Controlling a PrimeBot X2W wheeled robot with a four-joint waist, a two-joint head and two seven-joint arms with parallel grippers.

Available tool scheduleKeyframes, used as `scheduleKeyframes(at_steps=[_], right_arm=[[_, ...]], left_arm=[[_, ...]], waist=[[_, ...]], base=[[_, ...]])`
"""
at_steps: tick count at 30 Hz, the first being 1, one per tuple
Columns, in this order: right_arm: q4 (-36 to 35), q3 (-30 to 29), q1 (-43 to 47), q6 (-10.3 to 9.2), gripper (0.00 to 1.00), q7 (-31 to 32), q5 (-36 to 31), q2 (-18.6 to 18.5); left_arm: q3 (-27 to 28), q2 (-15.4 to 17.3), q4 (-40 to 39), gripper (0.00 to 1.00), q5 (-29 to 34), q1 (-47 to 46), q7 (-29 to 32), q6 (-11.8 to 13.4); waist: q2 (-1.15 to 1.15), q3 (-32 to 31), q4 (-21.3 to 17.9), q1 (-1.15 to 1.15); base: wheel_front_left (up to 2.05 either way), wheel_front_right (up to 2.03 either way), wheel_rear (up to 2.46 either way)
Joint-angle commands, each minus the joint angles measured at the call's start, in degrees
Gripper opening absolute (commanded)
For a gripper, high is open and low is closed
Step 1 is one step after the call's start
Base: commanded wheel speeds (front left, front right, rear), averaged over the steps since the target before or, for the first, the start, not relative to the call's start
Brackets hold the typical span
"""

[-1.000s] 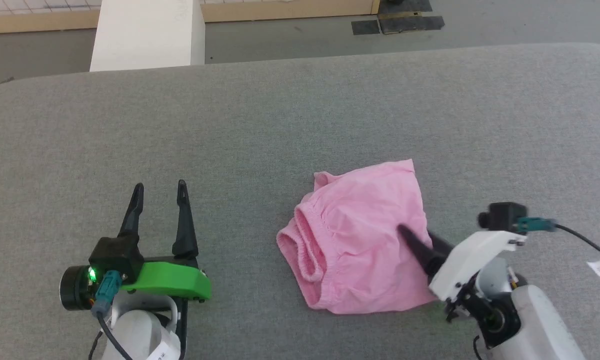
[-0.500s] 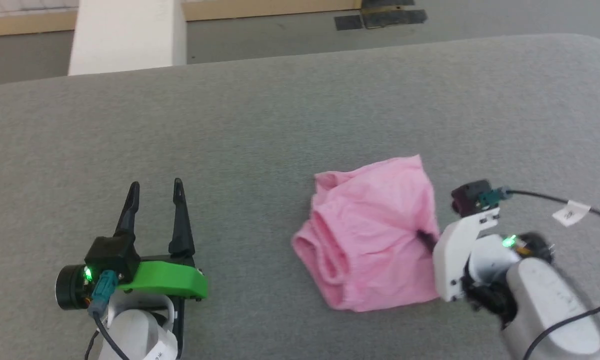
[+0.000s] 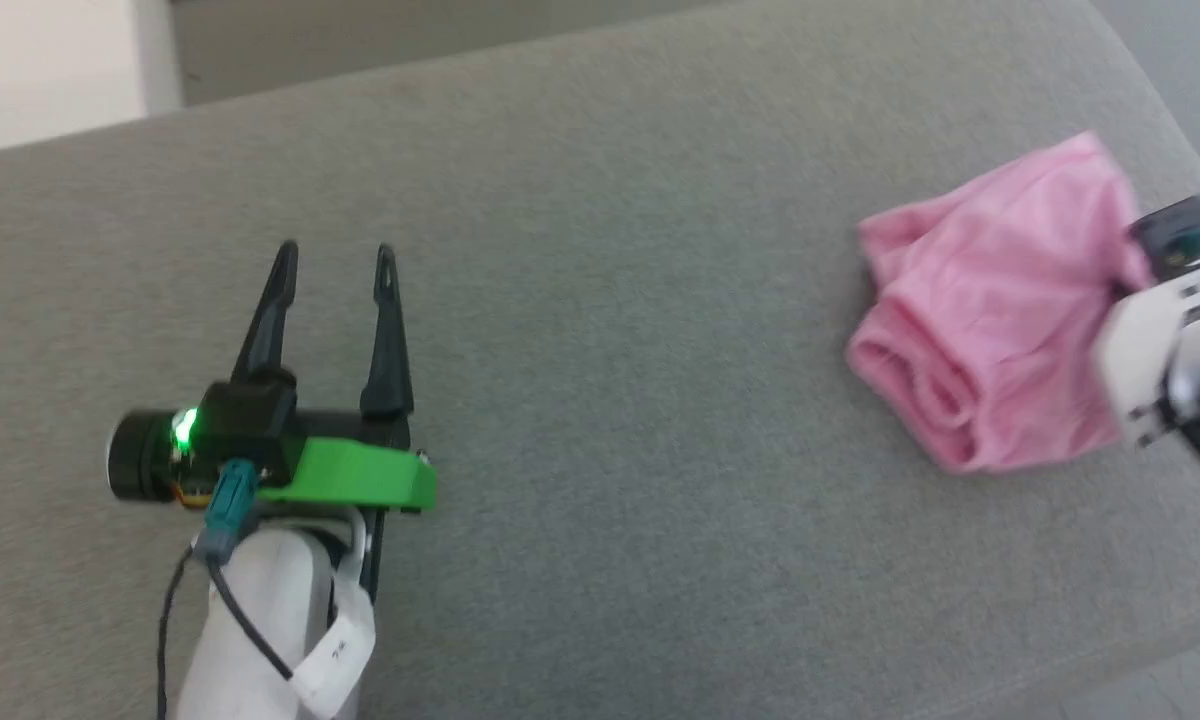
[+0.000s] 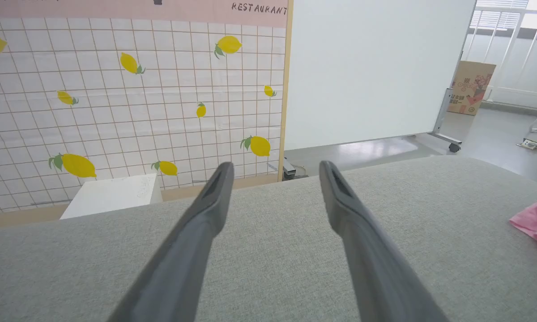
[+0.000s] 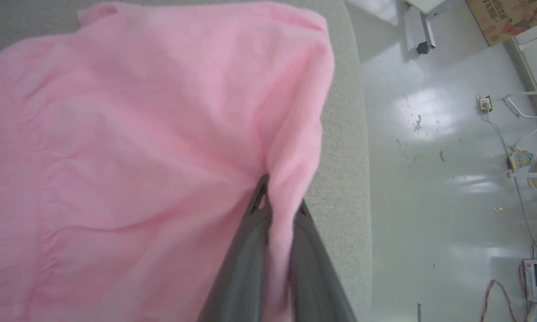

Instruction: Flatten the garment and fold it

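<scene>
The pink garment (image 3: 990, 310) lies bunched on the grey padded surface (image 3: 600, 300) at the far right of the head view, near the surface's right edge. My right gripper (image 5: 279, 201) is shut on a fold of the garment (image 5: 116, 147), with pink cloth pinched between its two dark fingers. In the head view its white wrist (image 3: 1160, 330) sits against the cloth's right side and the fingers are hidden. My left gripper (image 3: 335, 260) is held open above the surface at the left, far from the cloth. A pink edge of the garment (image 4: 534, 221) shows at the right of the left wrist view.
The grey surface's rounded right edge (image 5: 344, 134) drops to a glossy floor (image 5: 429, 156) beside the garment. Beyond the far edge stand a white block (image 4: 112, 194), a lemon-patterned tiled wall (image 4: 116, 89) and a white board on wheels (image 4: 371, 67).
My right gripper shut on the garment's right side and dragged it right, toward the surface's edge. The head camera has swung, shifting the whole picture. The left gripper stays open.
</scene>
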Motion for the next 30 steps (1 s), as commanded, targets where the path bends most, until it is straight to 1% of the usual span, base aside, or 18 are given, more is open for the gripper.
scheduleKeyframes(at_steps=[1,6,12,18,20,21,22,24,27,30], right_arm=[[1.56,-1.07,-2.03,-0.11,0.0,-1.53,-1.67,-0.34],[8.97,-7.52,-7.21,-0.11,0.0,-7.11,-6.85,-0.06],[16.33,-15.53,-11.74,-0.11,0.0,-13.1,-12.16,1.2],[21.56,-22.15,-15.02,-0.11,0.0,-17.72,-17.47,2.04],[23.15,-24.74,-15.47,-0.11,0.0,-17.91,-19.25,2.25],[23.64,-25.63,-15.52,-0.11,0.33,-18.11,-20.09,2.35],[24.19,-26.74,-15.5,-0.11,1.0,-18.32,-21.11,2.39],[24.9,-28.45,-15.16,-0.11,1.0,-18.71,-22.83,2.27],[24.93,-30.55,-14.19,-0.11,1.0,-20.93,-24.45,2.0],[24.45,-31.76,-12.84,-0.11,1.0,-25.3,-23.77,3.0]], left_arm=[[-0.27,0.92,-0.38,1.0,1.04,-1.63,0.31,-0.3],[-1.36,2.48,-1.98,1.0,2.68,-4.53,2.54,-0.77],[-2.34,3.89,-4.36,1.0,4.14,-6.69,5.54,-1.09],[-2.47,4.77,-5.7,1.0,4.5,-6.74,6.73,-0.88],[-2.38,4.72,-5.62,1.0,4.26,-6.16,6.57,-0.61],[-2.32,4.62,-5.5,1.0,4.06,-5.87,6.42,-0.48],[-2.25,4.45,-5.13,1.0,3.69,-5.46,6.07,-0.37],[-2.22,3.98,-4.24,1.0,2.95,-4.72,5.22,-0.2],[-2.21,3.0,-2.25,1.0,1.48,-3.39,3.53,0.02],[-1.96,2.01,0.35,1.0,-0.35,-1.38,1.82,0.33]], waist=[[-0.01,5.89,-5.39,0.0],[-0.01,9.94,-7.23,0.0],[-0.01,13.5,-6.71,0.0],[-0.01,14.39,-5.53,0.0],[-0.01,13.58,-5.21,0.0],[-0.01,13.13,-5.04,0.0],[-0.01,12.23,-4.82,0.0],[-0.01,10.25,-4.24,0.0],[-0.01,6.35,-3.08,0.0],[-0.01,1.33,-1.76,0.0]], base=[[0.0,0.0,0.0],[0.0,0.0,0.0],[0.0,0.0,0.0],[0.0,0.0,0.0],[0.0,0.0,0.0],[0.0,0.0,0.0],[0.0,0.0,0.0],[0.0,0.0,0.0],[0.0,0.0,0.0],[0.0,0.0,0.0]])
